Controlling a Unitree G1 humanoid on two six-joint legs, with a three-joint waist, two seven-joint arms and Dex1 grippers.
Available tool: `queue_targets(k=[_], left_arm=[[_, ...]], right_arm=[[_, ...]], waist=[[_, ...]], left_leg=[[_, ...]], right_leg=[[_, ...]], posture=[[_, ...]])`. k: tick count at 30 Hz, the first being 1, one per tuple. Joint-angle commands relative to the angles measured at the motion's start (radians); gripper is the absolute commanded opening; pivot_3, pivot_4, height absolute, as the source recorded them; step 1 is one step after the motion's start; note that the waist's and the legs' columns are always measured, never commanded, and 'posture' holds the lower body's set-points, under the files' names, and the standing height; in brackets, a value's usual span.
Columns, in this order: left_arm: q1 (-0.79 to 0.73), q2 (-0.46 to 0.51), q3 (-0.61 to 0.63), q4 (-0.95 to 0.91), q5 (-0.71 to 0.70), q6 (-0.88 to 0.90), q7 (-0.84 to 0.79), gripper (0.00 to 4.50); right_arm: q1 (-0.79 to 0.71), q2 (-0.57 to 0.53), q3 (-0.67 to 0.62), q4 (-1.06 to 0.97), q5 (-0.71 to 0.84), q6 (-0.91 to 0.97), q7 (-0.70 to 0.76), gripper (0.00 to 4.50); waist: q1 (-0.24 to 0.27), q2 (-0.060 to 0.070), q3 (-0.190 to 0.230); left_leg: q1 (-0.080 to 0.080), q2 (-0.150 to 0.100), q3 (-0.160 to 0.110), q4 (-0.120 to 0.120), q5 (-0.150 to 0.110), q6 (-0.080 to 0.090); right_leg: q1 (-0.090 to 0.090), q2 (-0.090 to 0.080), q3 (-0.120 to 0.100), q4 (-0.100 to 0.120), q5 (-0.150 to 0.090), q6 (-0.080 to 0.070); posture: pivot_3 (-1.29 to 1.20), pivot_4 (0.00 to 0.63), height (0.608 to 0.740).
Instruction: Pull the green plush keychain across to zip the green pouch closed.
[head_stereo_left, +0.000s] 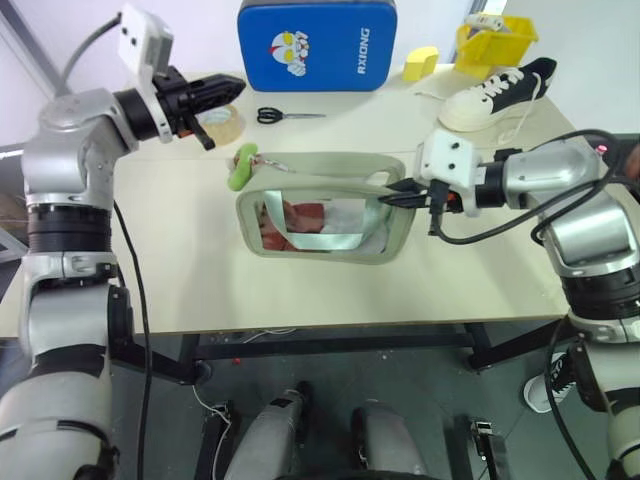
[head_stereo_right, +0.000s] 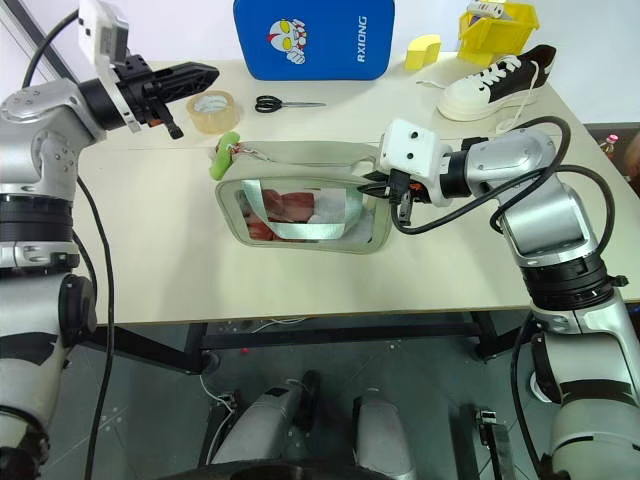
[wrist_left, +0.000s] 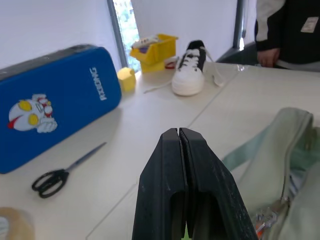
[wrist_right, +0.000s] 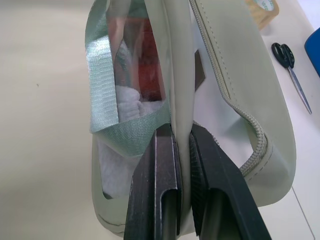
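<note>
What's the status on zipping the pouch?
Left gripper shut, empty, raised clear of the lime-green fuzzy plush keychain. Right gripper shut on the pale sage-green soft pouch edge. Nothing in the way.

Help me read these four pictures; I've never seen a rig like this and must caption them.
It is a two-armed humanoid robot at a pale table. Two pictures come from its head, looking down; two from cameras on its wrists, looking along black claw fingers. On the table: a pale sage-green soft pouch with a lime-green fuzzy plush keychain at its zipper end, a blue padded case, black scissors, a tan tape roll, a sneaker and a yellow bin. The right claw pinches the pouch's edge. The left claw is shut, holding nothing, raised above the table.
</note>
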Motion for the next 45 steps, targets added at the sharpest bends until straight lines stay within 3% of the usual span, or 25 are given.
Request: queue_targets(k=[1, 8, 22, 25, 32, 40, 45], left_arm=[[0.033, 0.059, 0.003, 0.007, 0.032, -0.032, -0.027, 0.93], [0.109, 0.082, -0.005, 0.003, 0.056, -0.022, -0.043, 4.46], [0.138, 0.008, -0.029, 0.044, 0.094, -0.077, -0.016, 4.46], [0.141, 0.005, -0.025, 0.026, 0.077, -0.064, -0.035, 3.66], [0.121, 0.014, -0.013, 0.037, 0.067, -0.063, -0.044, 0.05], [-0.032, 0.037, 0.022, 0.075, 0.051, -0.069, -0.047, 0.05], [-0.068, -0.051, -0.073, -0.041, 0.061, -0.065, -0.094, 0.05]], right_arm=[[0.007, -0.003, -0.019, -0.045, 0.013, -0.005, -0.011, 0.0], [0.02, -0.011, -0.018, -0.06, 0.024, -0.004, -0.012, 0.0], [0.013, -0.015, -0.013, -0.061, 0.028, 0.0, -0.006, 0.0], [0.013, -0.015, -0.014, -0.061, 0.028, 0.002, -0.008, 0.0], [0.007, -0.009, -0.013, -0.052, 0.025, 0.001, -0.016, 0.0], [0.009, -0.008, -0.014, -0.048, 0.023, -0.003, -0.026, 0.0], [0.006, -0.006, -0.011, -0.04, 0.02, -0.007, -0.03, 0.0]], waist=[[-0.007, 0.0, 0.0], [-0.009, 0.0, 0.0], [-0.01, 0.0, 0.0], [-0.01, 0.0, 0.0], [-0.009, 0.0, 0.0], [-0.01, 0.0, 0.0], [-0.007, 0.0, 0.0]], left_leg=[[0.0, 0.0, 0.0, 0.0, 0.0, 0.0], [0.0, 0.0, -0.001, 0.002, -0.002, 0.003], [0.0, 0.0, -0.001, 0.004, -0.003, 0.005], [0.0, 0.0, -0.001, 0.004, -0.003, 0.005], [0.0, 0.0, -0.001, 0.004, -0.003, 0.005], [-0.001, 0.0, -0.001, 0.005, -0.003, 0.005], [-0.001, 0.0, -0.001, 0.006, -0.003, 0.005]], right_leg=[[0.0, 0.0, 0.0, 0.0, 0.0, 0.0], [0.001, 0.0, -0.001, 0.0, 0.0, 0.0], [0.002, 0.0, -0.001, 0.0, 0.0, 0.0], [0.002, 0.0, -0.001, 0.0, 0.0, 0.0], [0.002, 0.0, -0.001, 0.0, 0.0, 0.0], [0.002, 0.0, -0.002, 0.0, 0.0, 0.0], [0.002, 0.0, -0.002, 0.0, 0.0, 0.0]], posture=[[0.0, 0.15, 0.74], [0.0, 0.15, 0.74], [0.0, 0.15, 0.74], [0.0, 0.15, 0.74], [0.0, 0.15, 0.74], [0.0, 0.15, 0.74], [0.0, 0.15, 0.74]])
